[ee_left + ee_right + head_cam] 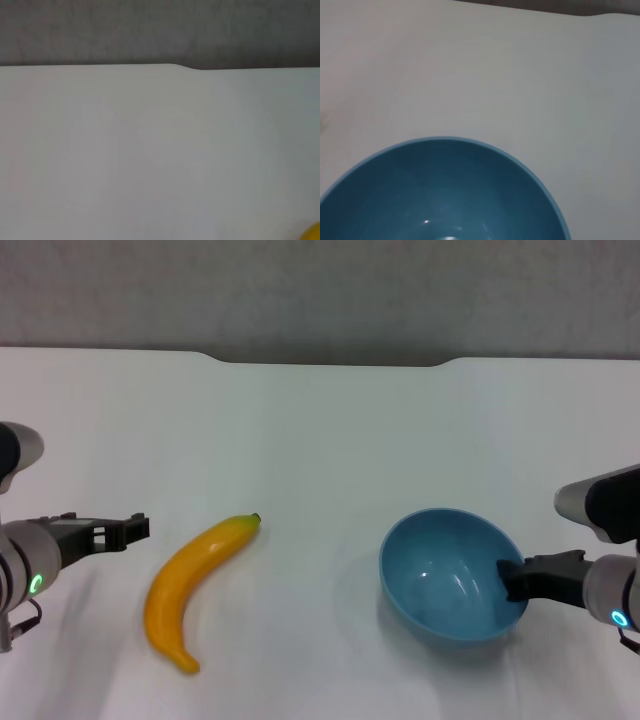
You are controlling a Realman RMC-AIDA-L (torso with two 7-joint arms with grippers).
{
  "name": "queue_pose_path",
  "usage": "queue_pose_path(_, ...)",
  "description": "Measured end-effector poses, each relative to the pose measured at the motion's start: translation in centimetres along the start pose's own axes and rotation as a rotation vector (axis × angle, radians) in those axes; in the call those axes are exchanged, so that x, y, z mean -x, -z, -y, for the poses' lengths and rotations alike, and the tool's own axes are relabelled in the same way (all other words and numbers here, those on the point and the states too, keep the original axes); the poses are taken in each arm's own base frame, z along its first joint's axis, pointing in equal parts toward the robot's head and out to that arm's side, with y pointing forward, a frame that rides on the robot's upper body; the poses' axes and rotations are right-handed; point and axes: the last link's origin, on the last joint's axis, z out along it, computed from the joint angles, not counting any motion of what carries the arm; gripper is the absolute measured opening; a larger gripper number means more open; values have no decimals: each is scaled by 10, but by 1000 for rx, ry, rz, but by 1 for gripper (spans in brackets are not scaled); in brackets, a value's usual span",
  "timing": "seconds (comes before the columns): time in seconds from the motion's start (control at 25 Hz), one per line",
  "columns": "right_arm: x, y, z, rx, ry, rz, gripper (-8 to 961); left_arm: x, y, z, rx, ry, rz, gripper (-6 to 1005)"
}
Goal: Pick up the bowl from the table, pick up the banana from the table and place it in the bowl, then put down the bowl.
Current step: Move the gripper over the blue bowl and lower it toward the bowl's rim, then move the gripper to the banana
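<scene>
- The place looks like a robot test bench in a lab, not a home or kitchen.
- A large, flat, plain white tabletop (330, 430) fills the scene, with a shallow notch cut in its far edge, ahead of both pincers.
- Beyond that edge stands a bare, grey, speckled wall (320, 290), without shelves, windows or decoration.
- Only staged props lie out: a long curved yellow-orange banana (190, 575) just beside the left pincer (135, 529), and a round, deep, glossy light-blue bowl (440, 575) at the right pincer (512, 580).

Banana (193, 575) left of bowl (450, 575), both on table (320, 430).
</scene>
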Motion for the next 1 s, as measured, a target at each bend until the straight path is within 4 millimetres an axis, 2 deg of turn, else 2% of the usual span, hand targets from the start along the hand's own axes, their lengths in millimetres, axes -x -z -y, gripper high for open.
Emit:
queue_pose_path(0.2,-2,1,4,-13,-16,13,88,0,1,0,1,2,-4,852)
queue_pose_path(0.48,6,9,5,-22,-29,75,63,5,-1,-1,13,28,18,839)
queue_pose_path(0.8,24,20,6,-27,-16,140,39,12,-5,-31,92,-29,34,824)
queue_pose_path(1.0,38,23,3,-19,2,176,40,15,-5,-41,117,-52,35,815)
